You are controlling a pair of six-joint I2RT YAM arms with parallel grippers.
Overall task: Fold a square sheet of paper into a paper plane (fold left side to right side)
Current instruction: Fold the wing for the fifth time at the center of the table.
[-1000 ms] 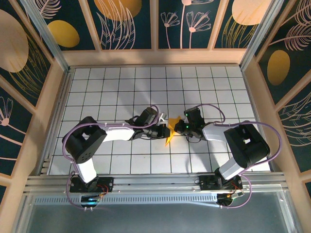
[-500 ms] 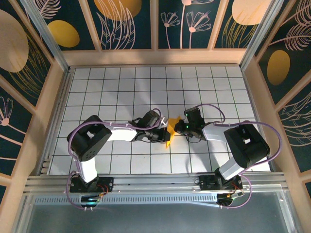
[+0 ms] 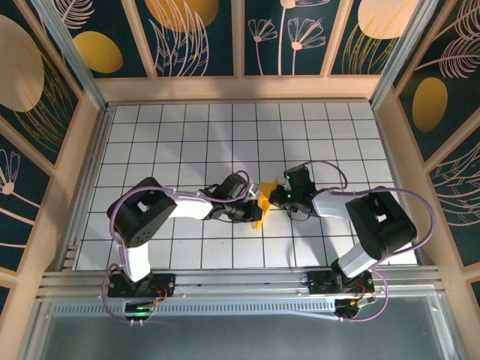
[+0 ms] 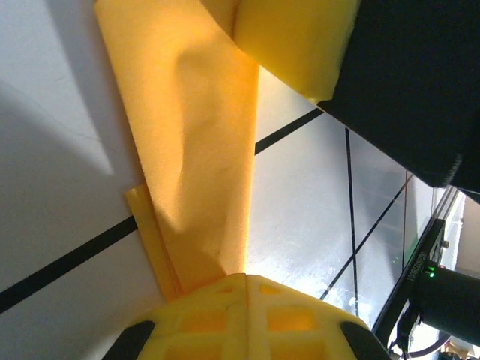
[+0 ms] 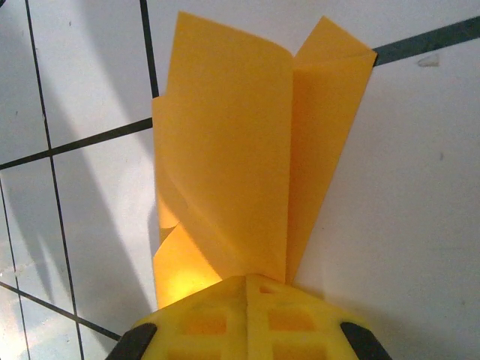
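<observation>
Left tool: my left tool [image 3: 252, 211] is shut on nothing, its tips pressing down on the sheet of paper [image 3: 263, 201], reaching in from the left. From its wrist, the paper runs straight under my closed yellow pads.
Right tool: my right tool [image 3: 273, 197] is shut on nothing, its tips pressing down on the same sheet from the opposite side, tip to tip with the left one.
Paper, place: between the two tools, near the middle of the white tiled counter [image 3: 187, 135], slightly toward the near edge.
Paper, shape: orange-yellow, already folded into narrow layers.
From the right wrist: two flaps fan out from my pads in a shallow V, and a lower layer pokes out on the left.
From the left wrist: one long strip widens away from my pads, and the right tool's yellow pad sits on its far end.
Contact with the counter: I cannot tell whether the paper rests on the tiles.
</observation>
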